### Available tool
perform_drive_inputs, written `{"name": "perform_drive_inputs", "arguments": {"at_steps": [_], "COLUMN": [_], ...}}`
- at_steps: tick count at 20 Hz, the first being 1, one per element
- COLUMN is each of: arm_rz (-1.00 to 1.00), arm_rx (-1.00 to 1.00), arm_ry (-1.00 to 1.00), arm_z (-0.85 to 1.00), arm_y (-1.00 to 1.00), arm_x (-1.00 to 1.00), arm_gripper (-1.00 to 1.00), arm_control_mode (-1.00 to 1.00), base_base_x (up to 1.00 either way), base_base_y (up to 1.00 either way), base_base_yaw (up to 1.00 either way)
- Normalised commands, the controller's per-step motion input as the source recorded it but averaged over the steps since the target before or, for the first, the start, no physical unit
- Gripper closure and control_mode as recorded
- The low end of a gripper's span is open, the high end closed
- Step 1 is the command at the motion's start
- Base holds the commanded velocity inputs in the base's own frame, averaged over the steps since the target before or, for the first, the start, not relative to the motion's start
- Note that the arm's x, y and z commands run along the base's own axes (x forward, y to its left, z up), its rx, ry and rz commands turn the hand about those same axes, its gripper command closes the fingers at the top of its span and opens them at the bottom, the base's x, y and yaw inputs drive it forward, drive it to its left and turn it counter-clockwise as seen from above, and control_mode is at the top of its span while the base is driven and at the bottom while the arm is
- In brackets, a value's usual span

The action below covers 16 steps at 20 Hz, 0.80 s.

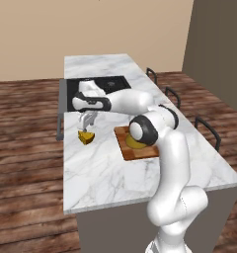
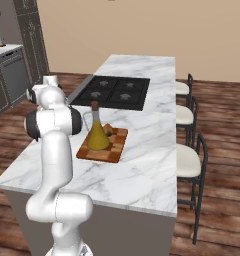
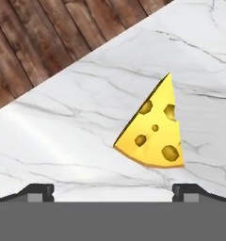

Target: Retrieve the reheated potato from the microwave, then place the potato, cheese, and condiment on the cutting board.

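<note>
On the marble tabletop [image 1: 100, 173], near its edge toward the wooden floor, the cheese [image 1: 86, 137] lies alone, well apart from the cutting board [image 2: 103, 145]. The gripper [image 1: 87, 120] hangs just above the wedge with its jaws spread wide and nothing between them. In the hand view the cheese [image 3: 157, 129] sits between the two fingertips [image 3: 39, 192] but off toward the right one, so a small shift would probably centre it before the jaws close. The arm reaches out low and sideways, likely because the wedge lies far from the board. The condiment [image 2: 97, 131] stands upright on the cutting board, with a small brown lump, apparently the potato [image 2: 108, 130], just behind it on the board. By that reading, the cheese is the last item to bring over.
</note>
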Motion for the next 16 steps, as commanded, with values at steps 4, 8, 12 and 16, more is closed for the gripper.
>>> {"name": "perform_drive_inputs", "arguments": {"at_steps": [4, 8, 12, 16], "arm_rz": [0.00, 0.00, 0.00, -0.02], "arm_rx": [0.00, 0.00, 0.00, 0.00], "arm_ry": [0.00, 0.00, 0.00, 0.00], "arm_z": [-0.12, -0.23, -0.21, -0.14], "arm_y": [0.03, 0.01, 0.04, 0.20], "arm_x": [0.26, 0.27, 0.34, 0.30], "arm_gripper": [-1.00, -1.00, -1.00, -1.00], "arm_control_mode": [-1.00, -1.00, -1.00, -1.00], "base_base_x": [0.00, 0.00, 0.00, 0.00], "base_base_y": [0.00, 0.00, 0.00, 0.00], "base_base_yaw": [0.00, 0.00, 0.00, 0.00]}}
